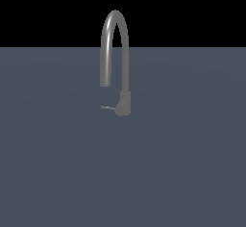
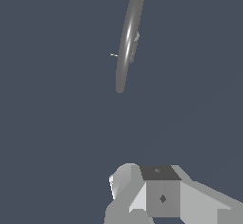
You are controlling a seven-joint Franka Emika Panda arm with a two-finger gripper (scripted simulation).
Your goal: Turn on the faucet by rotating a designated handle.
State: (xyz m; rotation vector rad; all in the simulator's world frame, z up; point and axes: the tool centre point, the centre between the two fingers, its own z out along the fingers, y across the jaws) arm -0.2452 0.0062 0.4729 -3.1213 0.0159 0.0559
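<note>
While the claw (image 2: pixel 161 194) hangs well apart from the faucet (image 2: pixel 127 42), its thin handle (image 2: pixel 113 55) lies far off; whether the claw is open, I cannot tell.

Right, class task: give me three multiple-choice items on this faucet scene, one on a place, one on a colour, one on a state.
1. In the exterior view, the handle sticks out from the faucet base toward:
A. that view's left
B. that view's right
C. straight up

2. The faucet's colour is:
A. red
B. grey
C. gold

3. The gripper is:
A. clamped on the handle
B. touching the spout
C. apart from the faucet

Answers:
1 A, the thin rod points to the left of the base.
2 B, the metal shows grey in both views.
3 C, the wrist view shows bare surface between them.
</note>
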